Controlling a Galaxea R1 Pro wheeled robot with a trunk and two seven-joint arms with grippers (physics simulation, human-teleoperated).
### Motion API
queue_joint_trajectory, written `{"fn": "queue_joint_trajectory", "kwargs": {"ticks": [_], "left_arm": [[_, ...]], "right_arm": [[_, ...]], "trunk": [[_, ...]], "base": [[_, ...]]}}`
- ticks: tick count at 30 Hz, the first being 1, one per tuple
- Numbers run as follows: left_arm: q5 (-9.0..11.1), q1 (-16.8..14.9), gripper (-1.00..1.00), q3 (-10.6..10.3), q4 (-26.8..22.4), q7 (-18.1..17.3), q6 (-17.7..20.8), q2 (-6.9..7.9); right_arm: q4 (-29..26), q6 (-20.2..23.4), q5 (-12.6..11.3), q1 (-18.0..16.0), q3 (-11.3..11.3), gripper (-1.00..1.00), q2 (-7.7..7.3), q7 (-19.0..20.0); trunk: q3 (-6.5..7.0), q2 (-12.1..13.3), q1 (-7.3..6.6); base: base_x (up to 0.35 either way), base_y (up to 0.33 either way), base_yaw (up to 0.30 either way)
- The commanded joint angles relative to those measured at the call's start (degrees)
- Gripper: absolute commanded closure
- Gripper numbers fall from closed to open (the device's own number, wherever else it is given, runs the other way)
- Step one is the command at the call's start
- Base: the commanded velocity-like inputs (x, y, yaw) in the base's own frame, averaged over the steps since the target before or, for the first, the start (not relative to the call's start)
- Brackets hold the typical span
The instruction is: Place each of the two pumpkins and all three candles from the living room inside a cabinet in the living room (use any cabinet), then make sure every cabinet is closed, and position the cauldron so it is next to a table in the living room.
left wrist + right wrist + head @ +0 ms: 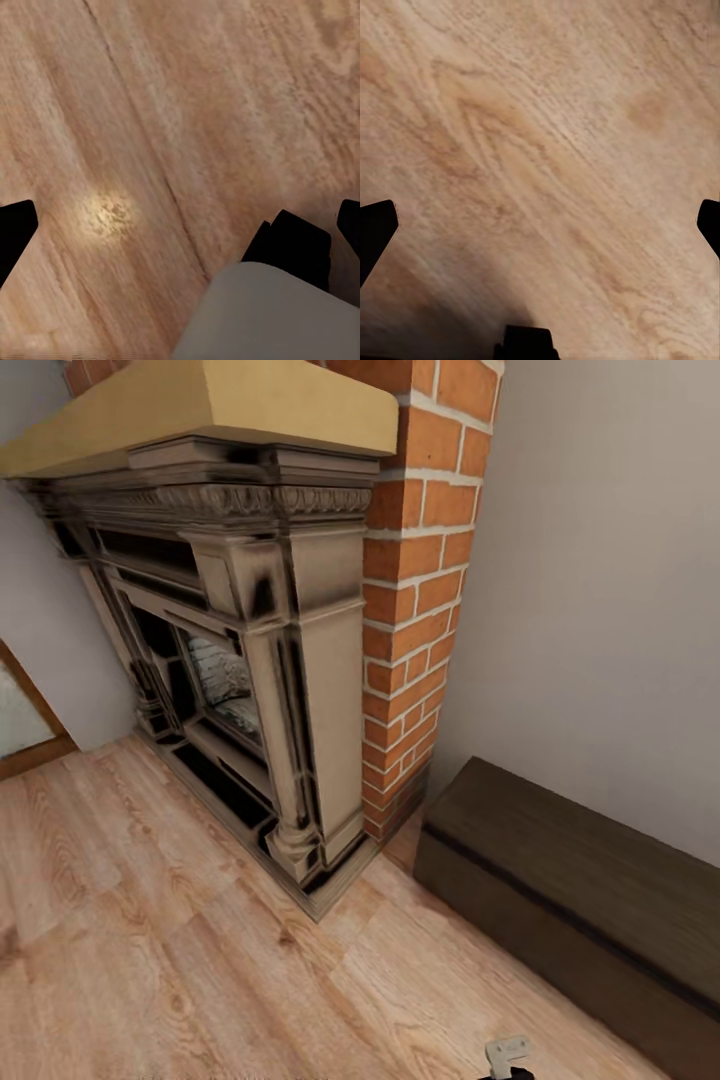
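Wood-plank floor (180, 950) runs to a stone fireplace (250, 660) set against a brick chimney (420, 580). Right of it, along the wall, the dark cabinet (590, 910) looks closed, probably the robot's goal. Both wrist views face bare floor: left hand (184, 225) and right hand (544, 225) spread wide, holding nothing, apparently in transit.

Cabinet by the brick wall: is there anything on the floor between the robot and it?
Nothing visible does. In the head view, bare wood floor runs up to the cabinet. The fireplace stands off to its side. Both grippers, left and right, are open and empty.
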Motion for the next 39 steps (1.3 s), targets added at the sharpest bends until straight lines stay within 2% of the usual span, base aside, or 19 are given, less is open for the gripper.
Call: {"fn": "queue_joint_trajectory", "kwargs": {"ticks": [1, 39], "left_arm": [[0.00, 0.00, -1.00, 0.00, 0.00, 0.00, 0.00, 0.02], [0.00, 0.00, -1.00, 0.00, 0.01, 0.00, 0.00, 0.05]], "right_arm": [[0.00, 0.00, 0.06, -0.03, 0.01, -1.00, -0.02, -0.01], [-0.07, 0.27, 0.01, 0.00, 0.01, -1.00, -0.04, 0.16]], "trunk": [[-0.02, 0.00, 0.00], [-0.95, 0.00, 0.00]], "base": [[0.000, 0.000, 0.297], [0.000, 0.000, 0.297]]}}
